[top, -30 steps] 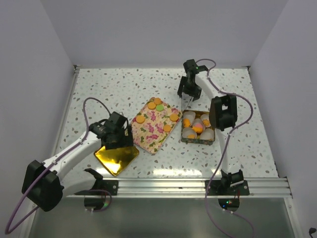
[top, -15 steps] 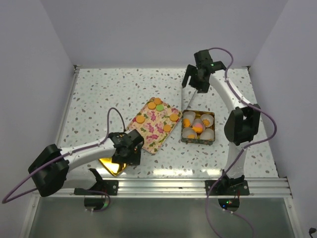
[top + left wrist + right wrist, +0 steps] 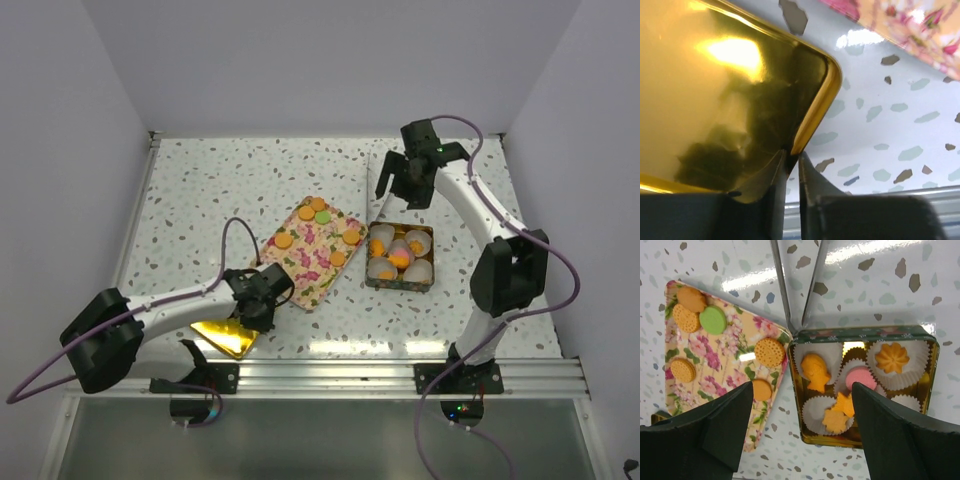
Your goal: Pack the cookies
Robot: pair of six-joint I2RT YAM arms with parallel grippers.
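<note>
Six round cookies (image 3: 770, 352), five orange and one green, lie on a floral tray (image 3: 725, 352) in the right wrist view; from overhead they are only small dots. The same wrist view shows a green tin (image 3: 862, 333) just beside the tray's right corner. Its white paper cups (image 3: 915, 377) hold more cookies, orange shaped ones and one pink, detail too small to read from above. The right pincer (image 3: 802, 387) hangs over both with its fingers wide apart and nothing between them, the tray's cookies under its left finger and the tin under its right.

Only the left wrist view shows the left pincer (image 3: 791, 154) closely: its fingers are nearly together and appear clamped on the rim of a gold lid (image 3: 715, 90) near one corner. Overhead, that lid lies on the speckled bench (image 3: 200, 190) at the near left, and the tray's cookies sit farther back, none touching this pincer.
</note>
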